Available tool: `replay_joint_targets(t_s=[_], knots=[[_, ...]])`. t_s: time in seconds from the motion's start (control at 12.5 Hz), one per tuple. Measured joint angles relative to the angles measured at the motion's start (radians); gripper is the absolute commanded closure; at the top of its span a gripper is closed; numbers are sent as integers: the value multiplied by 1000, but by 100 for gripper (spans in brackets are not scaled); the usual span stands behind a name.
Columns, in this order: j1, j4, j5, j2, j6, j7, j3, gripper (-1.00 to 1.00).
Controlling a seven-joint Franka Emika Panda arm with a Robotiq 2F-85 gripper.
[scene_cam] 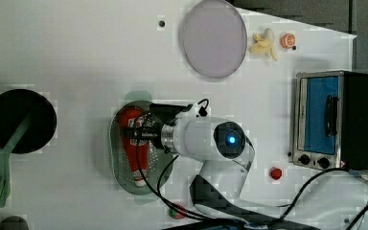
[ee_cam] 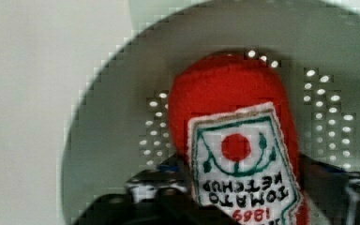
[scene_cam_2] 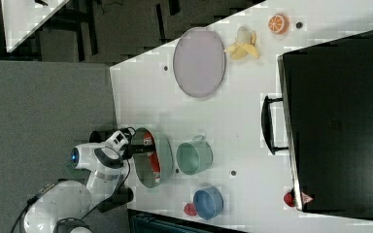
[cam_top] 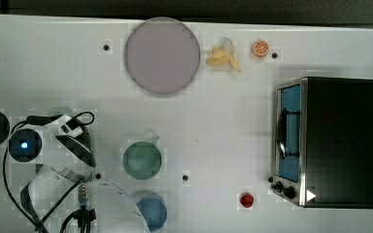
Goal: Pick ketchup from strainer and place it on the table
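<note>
White desk [scene_cam: 76, 57], cluttered. Gripper [scene_cam: 136, 133] is down in the strainer [scene_cam: 116, 158], jaws astride the ketchup [scene_cam: 135, 143] at its label; can't tell if they're clamped on it yet. Bottle lies flat in the basket, cap toward the left view's bottom. Advice: squeeze mid-body, confirm bite, lift straight up past the rim, then set down on bare desk away from the green cup [cam_top: 142, 160].
</note>
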Motion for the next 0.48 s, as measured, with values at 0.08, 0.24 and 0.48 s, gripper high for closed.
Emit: replay_joint_targets(t_s=[0.08,0.24,0.48], knots=[[6,-4,-1,-6,2,4,-5,-19],[8,-18,-1,-35,2,17,-1,-19],[7,-27,8,-90,-74,24,23,-19]])
